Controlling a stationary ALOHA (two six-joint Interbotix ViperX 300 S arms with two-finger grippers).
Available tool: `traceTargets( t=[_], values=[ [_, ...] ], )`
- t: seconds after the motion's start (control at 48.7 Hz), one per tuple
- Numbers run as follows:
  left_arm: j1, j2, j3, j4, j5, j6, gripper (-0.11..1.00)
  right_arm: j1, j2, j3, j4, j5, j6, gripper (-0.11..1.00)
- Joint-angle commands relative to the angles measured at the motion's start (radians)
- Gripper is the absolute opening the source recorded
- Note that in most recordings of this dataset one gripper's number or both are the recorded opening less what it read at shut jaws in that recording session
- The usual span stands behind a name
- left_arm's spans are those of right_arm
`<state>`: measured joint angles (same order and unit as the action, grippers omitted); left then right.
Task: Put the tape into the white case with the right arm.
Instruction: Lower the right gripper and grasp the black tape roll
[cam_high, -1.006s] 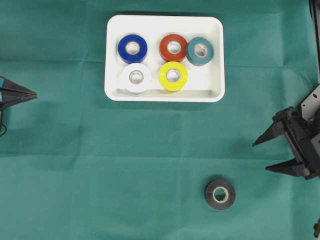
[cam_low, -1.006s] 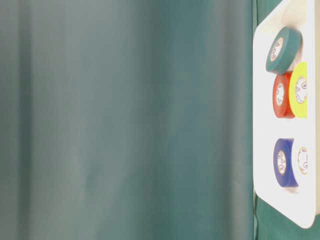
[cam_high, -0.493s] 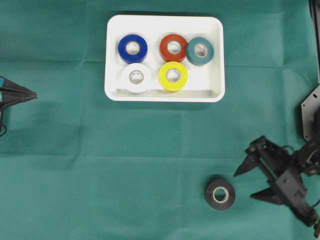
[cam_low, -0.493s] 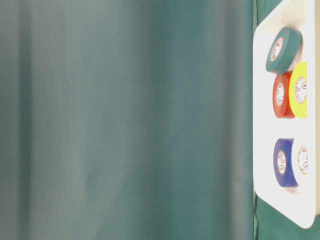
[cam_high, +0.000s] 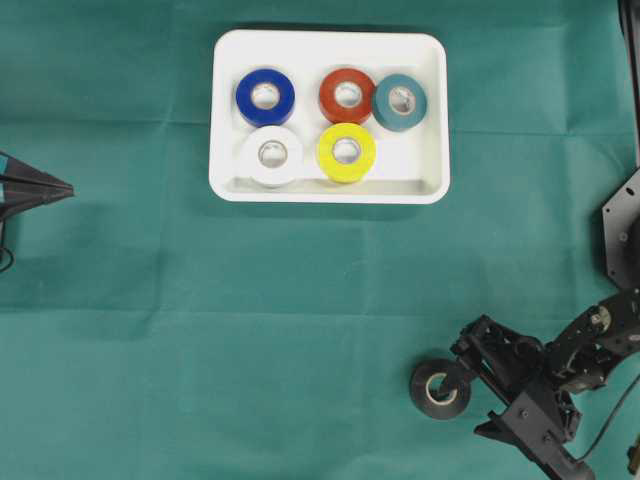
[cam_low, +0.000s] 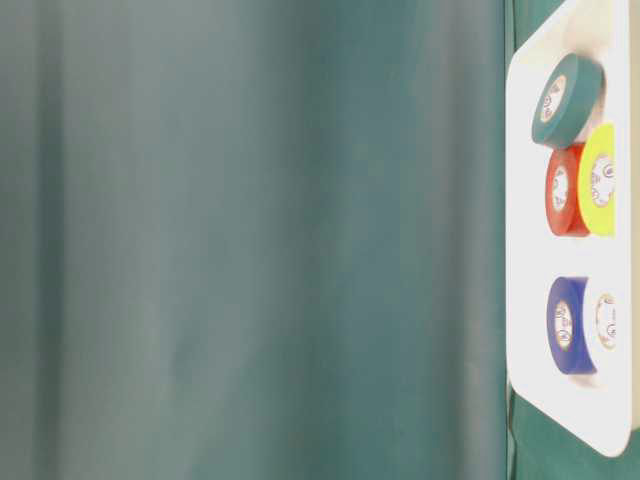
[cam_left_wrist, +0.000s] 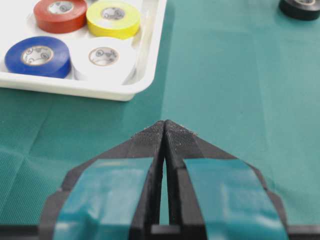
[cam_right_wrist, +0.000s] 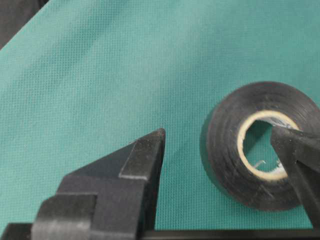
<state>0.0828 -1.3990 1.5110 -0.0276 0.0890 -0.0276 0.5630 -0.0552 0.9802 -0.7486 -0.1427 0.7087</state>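
The black tape (cam_high: 440, 388) lies flat on the green cloth, front right, apart from the white case (cam_high: 330, 42). My right gripper (cam_high: 465, 405) is down at the roll, open. In the right wrist view one fingertip (cam_right_wrist: 287, 142) is over the hole of the black tape (cam_right_wrist: 225, 150) and the other fingertip (cam_right_wrist: 155, 137) is outside the roll, so the right gripper (cam_right_wrist: 217, 131) straddles the roll's near wall. My left gripper (cam_high: 68, 188) rests at the left edge, and the left wrist view shows the left gripper (cam_left_wrist: 164, 123) shut and empty.
The white case (cam_left_wrist: 100, 91) holds several rolls: blue (cam_high: 265, 96), red (cam_high: 347, 95), dark green (cam_high: 400, 101), white (cam_high: 271, 155) and yellow (cam_high: 346, 152). The case (cam_low: 520, 200) has bare floor at its right front corner. Green cloth (cam_high: 250, 320) covers the table.
The right arm has swung forward and left from the table's right edge and come down onto the black tape. Its jaws stayed at the same width. The left arm and the tapes have not moved.
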Motion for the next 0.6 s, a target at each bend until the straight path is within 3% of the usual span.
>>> traceTargets(
  t=[0.0,0.575],
  values=[
    [0.003,0.008,-0.012,0.0,-0.008,-0.002,0.01,0.003,-0.003,-0.017,0.0,0.003,0.0,0.53],
    [0.003,0.008,-0.012,0.0,-0.008,-0.002,0.01,0.003,0.087,-0.049,-0.002,0.057,0.0,0.53]
  ],
)
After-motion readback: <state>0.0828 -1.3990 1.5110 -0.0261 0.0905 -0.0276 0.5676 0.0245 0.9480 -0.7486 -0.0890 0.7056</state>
